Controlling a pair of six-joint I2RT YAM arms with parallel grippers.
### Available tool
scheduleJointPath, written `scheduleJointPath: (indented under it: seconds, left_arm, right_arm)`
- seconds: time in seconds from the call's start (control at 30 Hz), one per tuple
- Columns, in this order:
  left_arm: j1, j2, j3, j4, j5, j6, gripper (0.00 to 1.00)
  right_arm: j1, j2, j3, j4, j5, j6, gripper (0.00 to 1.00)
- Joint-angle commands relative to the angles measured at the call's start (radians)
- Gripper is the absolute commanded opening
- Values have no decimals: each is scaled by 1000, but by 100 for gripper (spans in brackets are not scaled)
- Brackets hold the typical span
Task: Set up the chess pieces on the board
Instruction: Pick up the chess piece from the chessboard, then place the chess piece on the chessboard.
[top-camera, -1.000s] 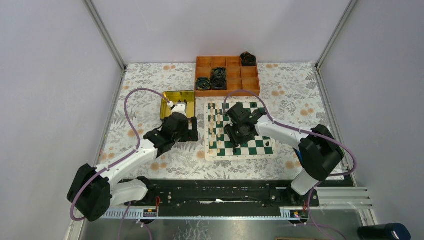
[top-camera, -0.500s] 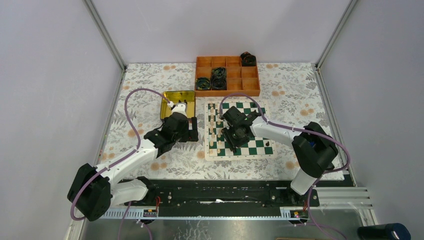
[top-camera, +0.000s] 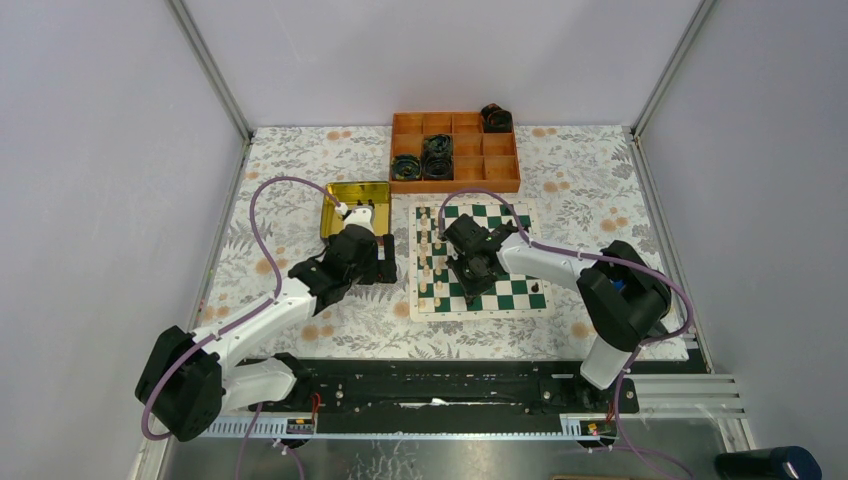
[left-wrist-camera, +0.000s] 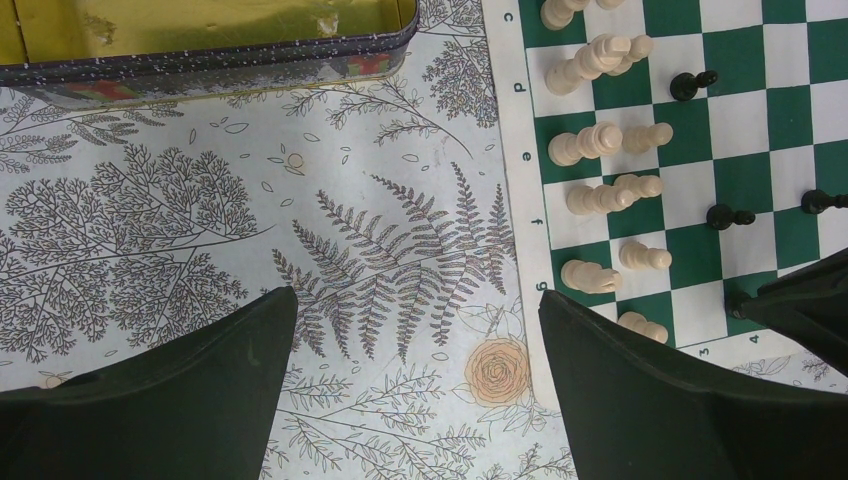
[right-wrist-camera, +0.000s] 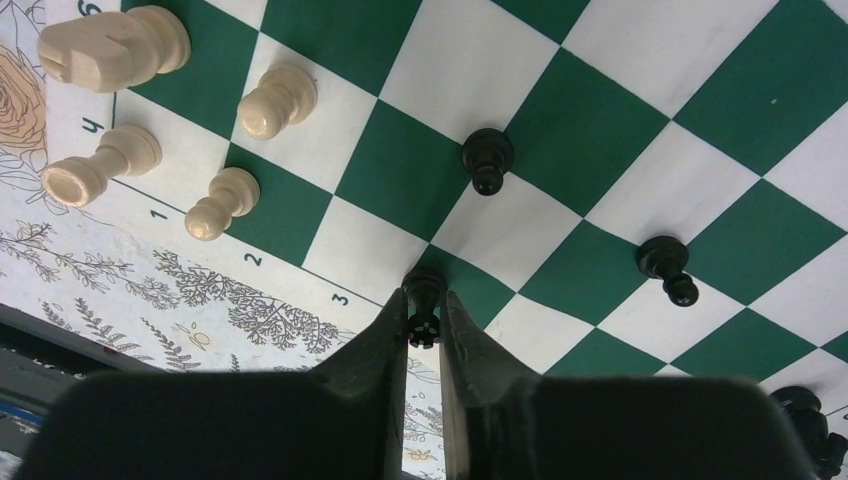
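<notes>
I am clamping my right pincer (right-wrist-camera: 425, 320) on a black rook (right-wrist-camera: 424, 288) at the near edge of the board (right-wrist-camera: 600, 110). My left pincer (left-wrist-camera: 415, 305) is hanging apart over the counter (left-wrist-camera: 150, 200).

The right hand (right-wrist-camera: 424, 322) pinches a black rook (right-wrist-camera: 424, 286).

board (left-wrist-camera: 760, 130) in green and white checks with a white border, chess pieces (left-wrist-camera: 590, 200) cream-white or black, black rook (right-wrist-camera: 424, 285) in the equally black right gripper (right-wrist-camera: 424, 310), pale tablecloth (left-wrist-camera: 380, 180) printed with grey ferns and orange roses, shiny yellow tin (left-wrist-camera: 200, 65), orange tray (top-camera: 470, 185), purple cables (top-camera: 285, 179)
</notes>
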Motion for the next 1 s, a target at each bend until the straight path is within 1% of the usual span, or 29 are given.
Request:
scheduleJointPath:
  seconds: [0.0, 0.07, 0.13, 0.2, 0.37, 0.63, 0.77, 0.97]
  left_arm:
    - [-7, 4, 27, 11, -23, 16, 99]
    - [-6, 4, 26, 10, -22, 15, 99]
    - [-7, 3, 27, 11, -21, 14, 99]
    - [-7, -1, 27, 10, -22, 13, 99]
    - [-7, -5, 26, 9, -21, 13, 99]
    - [-7, -16, 25, 9, -14, 12, 99]
    - [-9, -21, 24, 9, -11, 12, 99]
    - [-13, -25, 23, 11, -8, 10, 99]
  right_arm:
    - [9, -11, 3, -4, 28, 3, 15]
    - [10, -19, 6, -10, 33, 6, 10]
    - [9, -32, 10, -15, 37, 11, 9]
    - [9, -49, 15, -20, 36, 17, 8]
    - [8, -92, 32, -47, 102, 33, 8]
    - [4, -175, 35, -132, 247, 105, 8]
    - [-36, -218, -8, -154, 273, 143, 8]
    - [-150, -309, -102, -159, 273, 170, 6]
